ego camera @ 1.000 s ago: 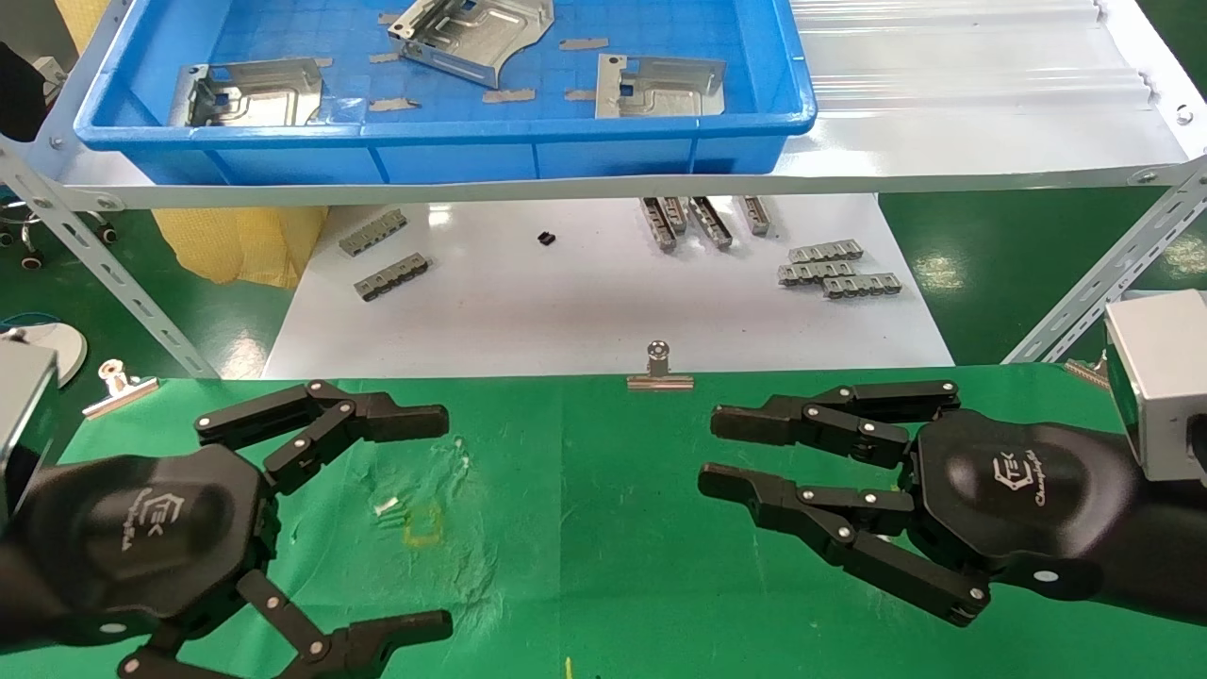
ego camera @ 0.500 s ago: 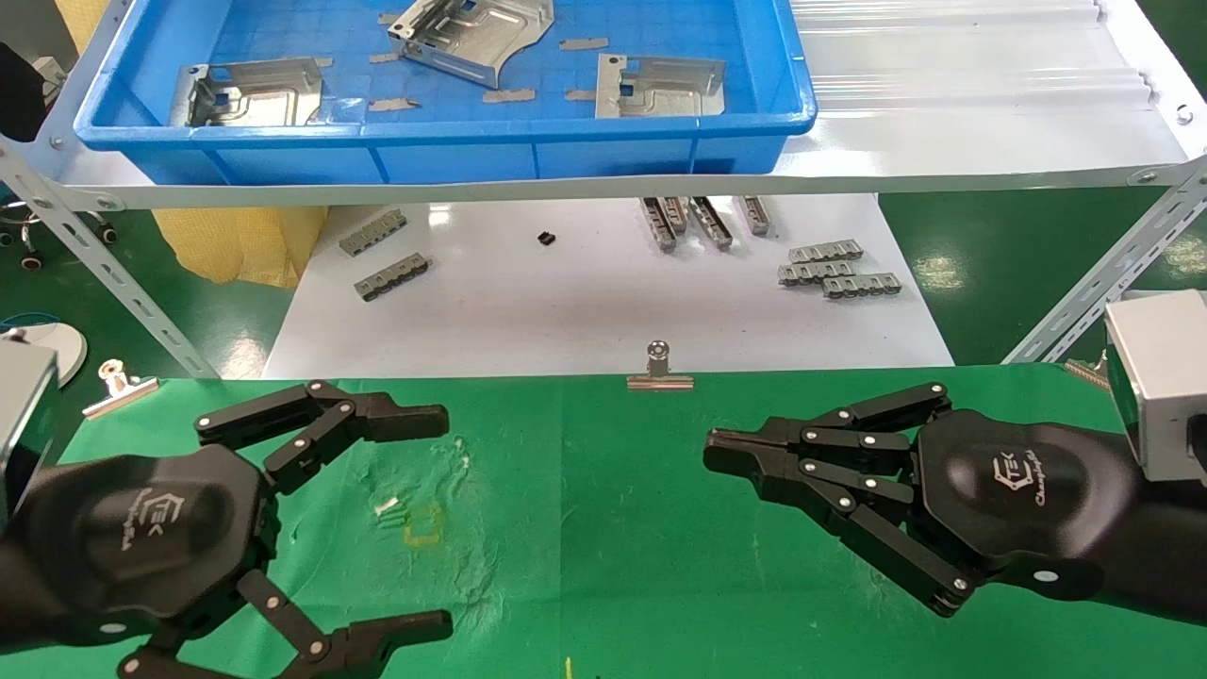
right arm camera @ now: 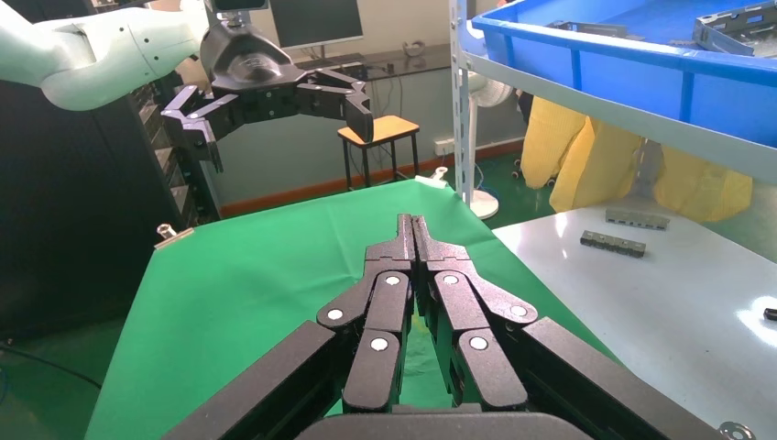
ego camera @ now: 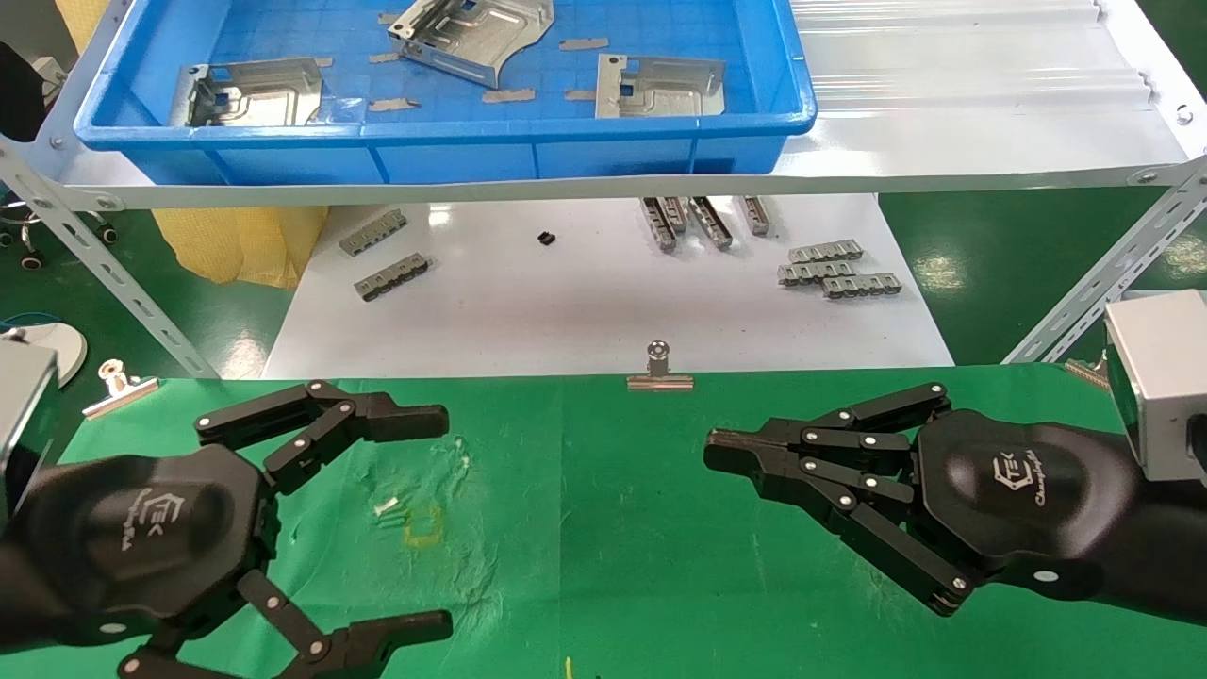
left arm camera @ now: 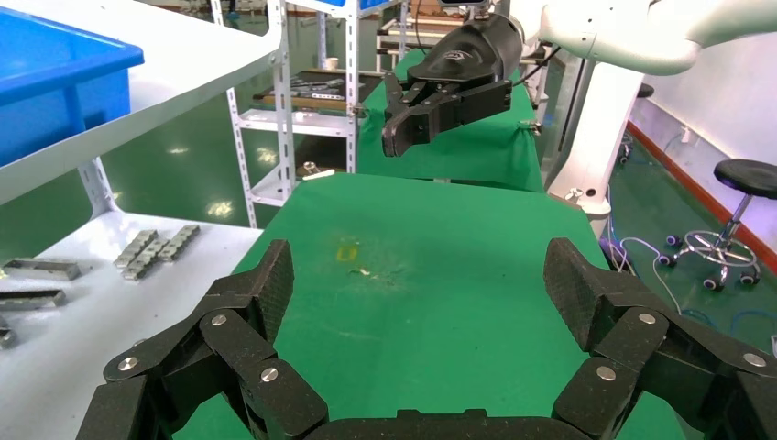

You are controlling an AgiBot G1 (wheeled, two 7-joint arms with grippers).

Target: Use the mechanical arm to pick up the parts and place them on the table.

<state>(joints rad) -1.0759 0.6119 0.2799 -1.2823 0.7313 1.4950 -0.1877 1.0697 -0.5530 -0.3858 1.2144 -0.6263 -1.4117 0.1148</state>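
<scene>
We see two black grippers above the green bench (ego camera: 603,566) in the lower part of the head view. The left gripper (ego camera: 443,519) is at the lower left. Its jaws are spread wide apart and hold nothing. The right gripper (ego camera: 721,451) is at the lower right. Its jaws are pressed together, tip to tip, and nothing is between them. The right wrist view shows this well, with the two fingers (right arm camera: 394,266) side by side and touching.

Each gripper has a small white logo on its black body. On the right one we can read something like "CTEK", with slanted writing beside it that is too small for us to read.

The parts are not on the green bench. Three shiny metal plates lie in a blue tray (ego camera: 566,141) at the top of the head view, up on a white shelf (ego camera: 943,141). One plate (ego camera: 250,91) is at the tray's left, one plate (ego camera: 471,33) is at the top middle, and one plate (ego camera: 660,87) is at the right. Short grey tape strips (ego camera: 509,95) lie between them.

Below the shelf is a white tabletop (ego camera: 585,311) with small grey ribbed bars (ego camera: 834,267) on it. A silver binder clip (ego camera: 659,368) grips the far edge of the green cloth in the middle, and another clip (ego camera: 118,385) sits at the left.
</scene>
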